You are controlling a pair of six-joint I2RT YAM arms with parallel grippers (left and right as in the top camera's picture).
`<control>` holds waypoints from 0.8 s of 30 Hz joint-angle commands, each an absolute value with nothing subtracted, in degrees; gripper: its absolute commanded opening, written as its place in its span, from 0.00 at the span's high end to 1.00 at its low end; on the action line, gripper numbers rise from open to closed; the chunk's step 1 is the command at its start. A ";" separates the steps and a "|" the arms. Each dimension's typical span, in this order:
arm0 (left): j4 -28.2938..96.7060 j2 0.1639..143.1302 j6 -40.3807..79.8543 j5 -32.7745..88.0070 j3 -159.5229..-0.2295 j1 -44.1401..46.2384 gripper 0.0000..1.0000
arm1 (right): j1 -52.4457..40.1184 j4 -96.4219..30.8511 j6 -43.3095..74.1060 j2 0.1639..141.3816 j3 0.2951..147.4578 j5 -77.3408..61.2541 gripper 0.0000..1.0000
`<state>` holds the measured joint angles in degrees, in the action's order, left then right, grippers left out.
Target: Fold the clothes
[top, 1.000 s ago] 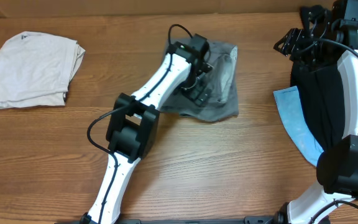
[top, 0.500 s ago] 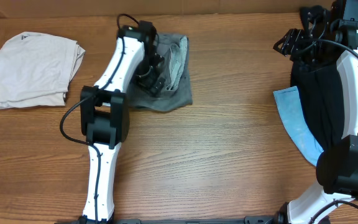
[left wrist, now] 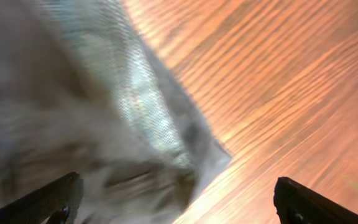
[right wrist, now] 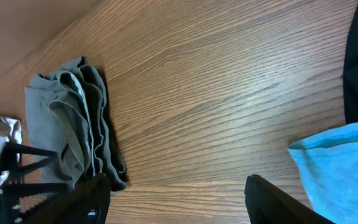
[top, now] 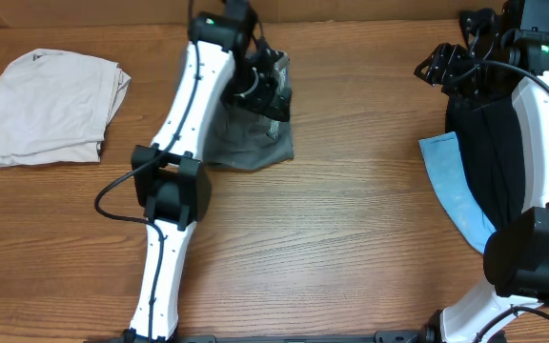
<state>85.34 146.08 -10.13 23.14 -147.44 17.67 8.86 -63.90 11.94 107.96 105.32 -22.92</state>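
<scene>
While the left pincer (left wrist: pixel 176 194) and right pincer (right wrist: pixel 178 190) gape apart, the soft grey woven shorts (top: pixel 255 148) lie in ridged folds.

Even, bright light overhead; left wrist view motion-blurred, tinted orange

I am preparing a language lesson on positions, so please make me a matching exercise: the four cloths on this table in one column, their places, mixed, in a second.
1 grey shorts
2 cream-white garment
3 light-blue garment
4 black garment

A partly under the right arm
B alone at the table's left end
C below the left gripper
D along the black garment's left edge

Pairs: 1-C, 2-B, 3-D, 4-A
</scene>
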 commanded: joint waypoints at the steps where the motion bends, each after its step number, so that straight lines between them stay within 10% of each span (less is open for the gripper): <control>1: 83.24 146.96 -6.50 24.75 -143.39 20.40 0.00 | 8.62 -63.92 11.51 107.81 104.95 -22.52 0.26; 24: 69.08 146.98 4.32 0.47 -122.21 24.12 0.09 | 8.62 -65.63 9.98 107.81 104.95 -22.50 0.20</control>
<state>69.52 143.83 3.38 6.39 -126.74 24.95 8.86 -65.78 10.41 107.96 105.32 -22.92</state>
